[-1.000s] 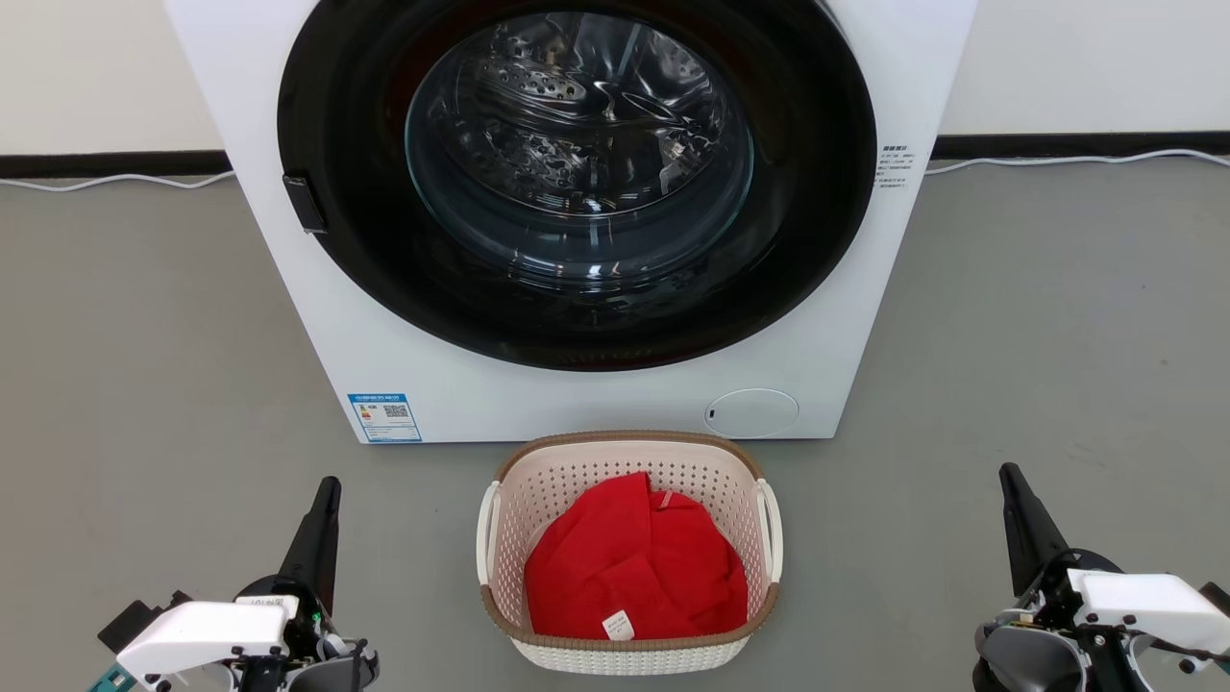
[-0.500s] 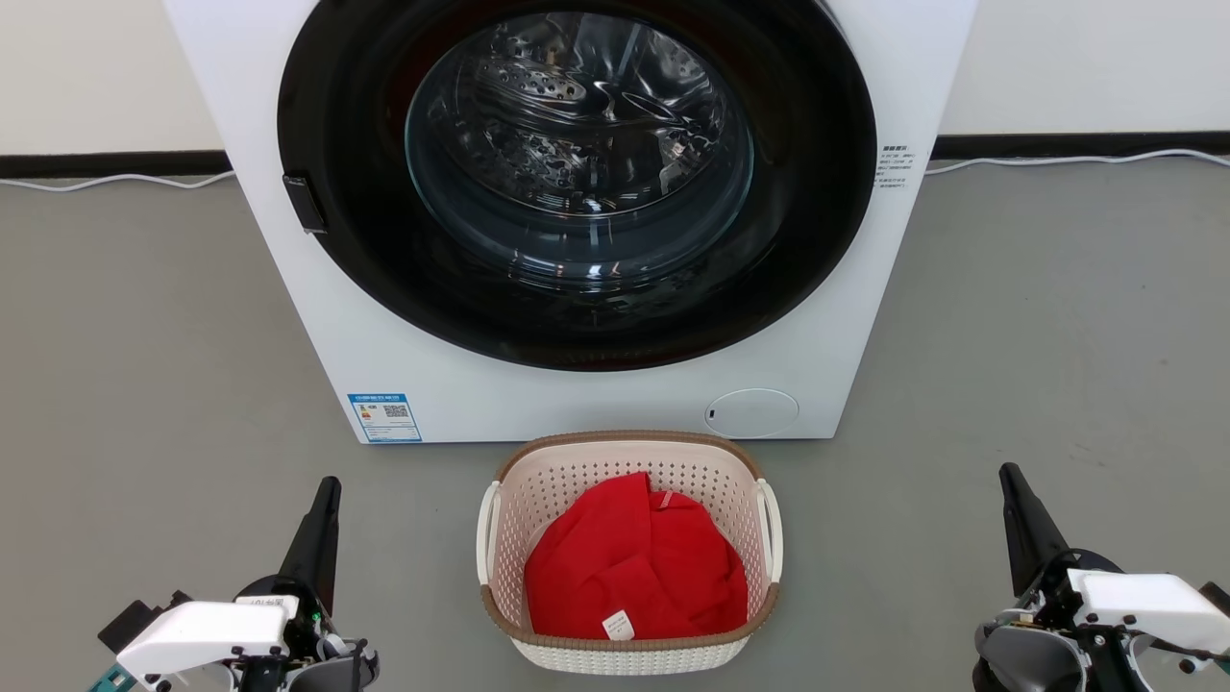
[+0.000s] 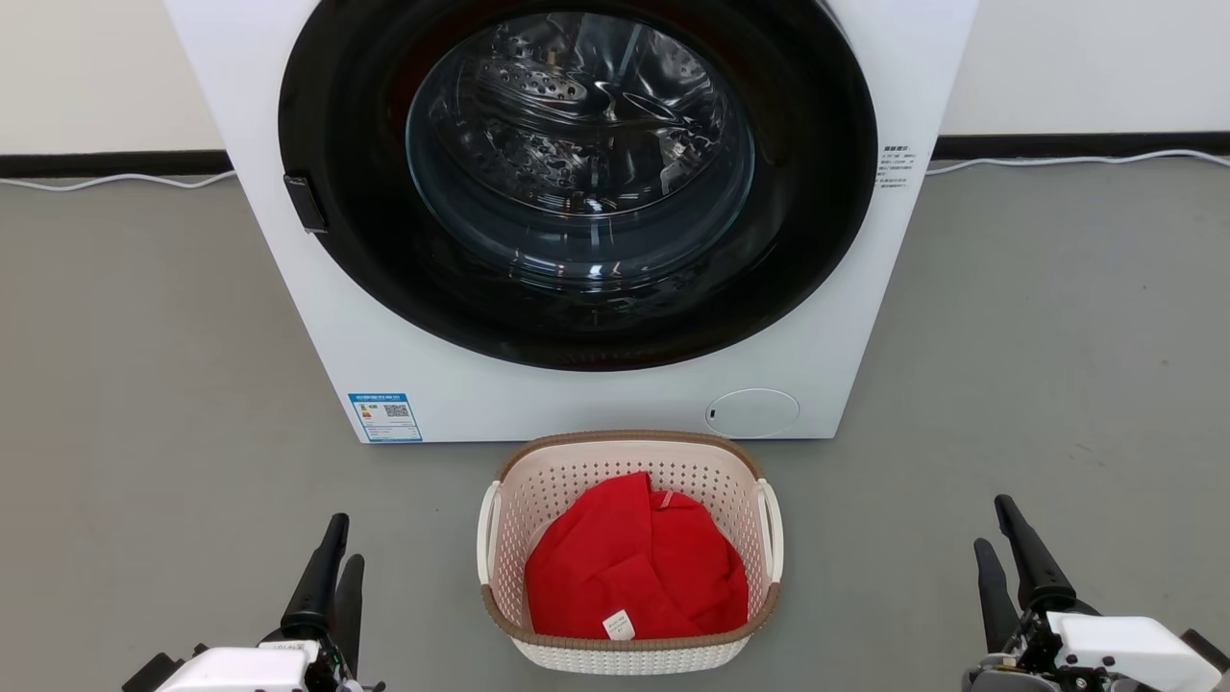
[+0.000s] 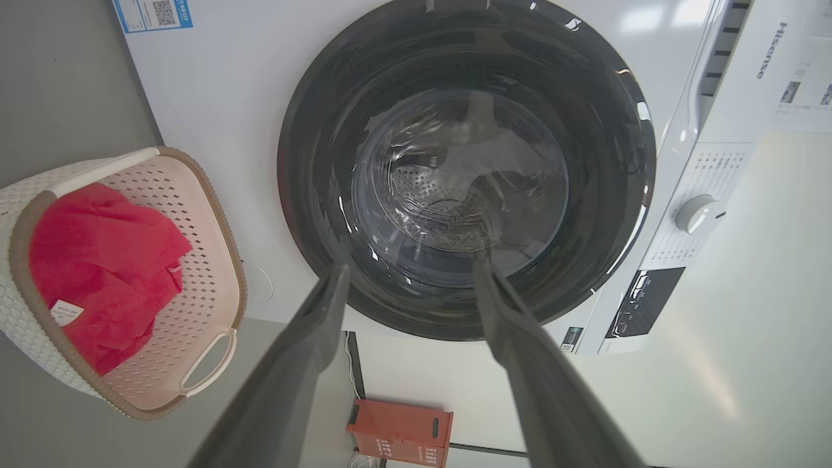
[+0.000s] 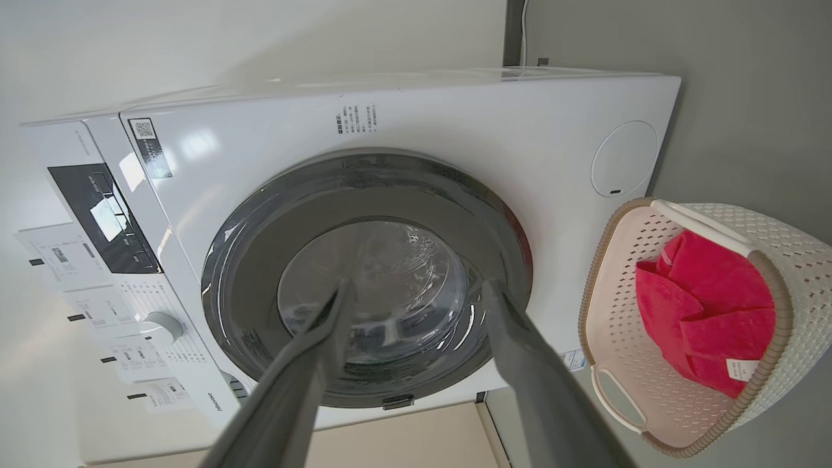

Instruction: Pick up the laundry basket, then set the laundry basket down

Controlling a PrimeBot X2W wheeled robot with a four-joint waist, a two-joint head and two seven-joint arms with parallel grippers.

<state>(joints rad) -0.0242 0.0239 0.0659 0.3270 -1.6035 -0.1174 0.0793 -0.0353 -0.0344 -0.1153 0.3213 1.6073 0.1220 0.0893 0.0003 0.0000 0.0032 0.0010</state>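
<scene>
The cream perforated laundry basket (image 3: 629,438), with its brown rim and white loop handles, stands on the grey floor right in front of the washing machine. A red cloth (image 3: 634,567) lies inside it. My left gripper (image 3: 344,540) is open at the lower left, well apart from the basket's left handle. My right gripper (image 3: 992,522) is open at the lower right, farther from the right handle. Neither holds anything. In the left wrist view the open gripper (image 4: 411,268) points at the machine door, with the basket (image 4: 208,273) off to the left. The right wrist view has its gripper (image 5: 419,286) open and the basket (image 5: 617,312) at the right.
A white washing machine (image 3: 577,394) with its round dark door (image 3: 577,183) shut stands close behind the basket. White cables (image 3: 1076,160) run along the wall base. An orange-red box (image 4: 400,432) sits beside the machine. Grey floor lies on both sides of the basket.
Both grippers have dropped lower in the head view and opened, so two fingers of each now show instead of one. The basket has stayed put.
</scene>
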